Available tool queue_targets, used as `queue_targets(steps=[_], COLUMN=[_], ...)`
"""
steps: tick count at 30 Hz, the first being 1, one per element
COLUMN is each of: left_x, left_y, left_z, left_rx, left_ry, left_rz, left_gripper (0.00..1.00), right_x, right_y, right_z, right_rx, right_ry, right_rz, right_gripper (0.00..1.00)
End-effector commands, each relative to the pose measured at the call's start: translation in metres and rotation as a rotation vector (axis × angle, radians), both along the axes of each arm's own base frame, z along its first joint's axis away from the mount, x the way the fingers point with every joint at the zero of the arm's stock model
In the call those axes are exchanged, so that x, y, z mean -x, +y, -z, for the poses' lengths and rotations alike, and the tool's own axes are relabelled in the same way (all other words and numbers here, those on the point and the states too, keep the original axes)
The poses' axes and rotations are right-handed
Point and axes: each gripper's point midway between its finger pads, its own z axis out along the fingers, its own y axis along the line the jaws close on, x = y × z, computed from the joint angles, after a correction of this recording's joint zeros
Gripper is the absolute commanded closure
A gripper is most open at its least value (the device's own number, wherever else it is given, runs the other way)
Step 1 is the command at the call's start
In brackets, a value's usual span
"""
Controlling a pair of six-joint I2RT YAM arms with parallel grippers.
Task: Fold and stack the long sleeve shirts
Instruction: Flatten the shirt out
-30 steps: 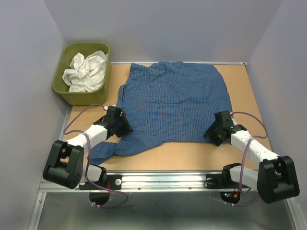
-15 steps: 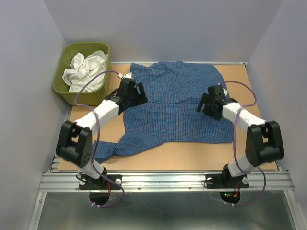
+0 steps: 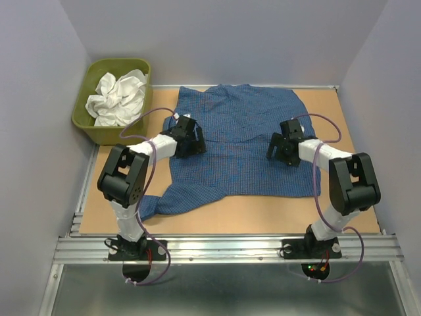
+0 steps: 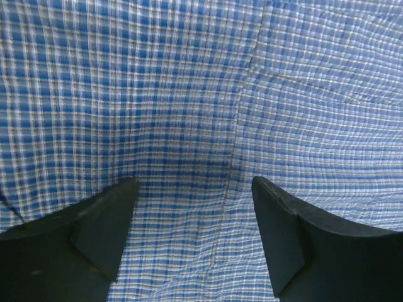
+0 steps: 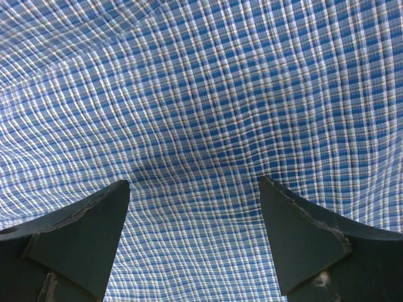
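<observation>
The dark blue checked shirt point(image 3: 240, 141) lies spread on the brown table, one sleeve trailing to the near left. My left gripper point(image 3: 191, 143) is open just above the shirt's left part; its view is filled with checked cloth point(image 4: 189, 113) crossed by a seam. My right gripper point(image 3: 279, 148) is open just above the shirt's right part, over smooth checked cloth point(image 5: 201, 107). Neither holds anything. The white garment point(image 3: 118, 97) lies crumpled in the olive-green tub point(image 3: 92, 129) at the far left.
The table point(image 3: 263, 214) is walled in by pale panels on three sides. A metal rail point(image 3: 230, 249) runs along the near edge by the arm bases. The tub stands off the table's far left corner.
Both arms swung from the shirt's near corners up and inward over the middle of the shirt, then settled lower and closer to the cloth. The shirt has not moved.
</observation>
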Motion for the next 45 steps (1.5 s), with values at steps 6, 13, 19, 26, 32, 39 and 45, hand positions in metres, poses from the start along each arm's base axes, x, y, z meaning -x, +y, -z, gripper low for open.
queue_targets(steps=[6, 13, 19, 26, 32, 39, 45], left_x=[0.139, 0.185, 0.137, 0.045, -0.01, -0.01, 0.036], left_y=[0.033, 0.034, 0.041, 0.025, 0.003, -0.004, 0.009], left_z=[0.053, 0.03, -0.025, -0.069, -0.065, -0.024, 0.014], left_rx=[0.055, 0.191, 0.1, 0.014, -0.028, -0.045, -0.045], left_ry=[0.296, 0.312, 0.125, -0.071, -0.1, -0.001, 0.13], left_rz=[-0.01, -0.034, -0.029, -0.011, 0.02, 0.055, 0.044], left_gripper=[0.16, 0.16, 0.15, 0.14, 0.14, 0.14, 0.16], right_x=[0.121, 0.168, 0.119, 0.018, -0.032, -0.034, 0.009], right_y=[0.006, 0.022, 0.014, 0.019, 0.011, 0.01, -0.004], right_z=[0.024, 0.004, -0.042, -0.074, -0.06, -0.017, 0.003], right_rx=[-0.126, -0.274, -0.197, -0.124, -0.033, -0.016, 0.009], right_ry=[0.253, 0.267, 0.077, -0.105, -0.14, -0.054, 0.013], right_rz=[0.033, 0.028, -0.02, -0.069, -0.044, -0.022, 0.031], right_gripper=[0.11, 0.11, 0.11, 0.11, 0.11, 0.11, 0.11])
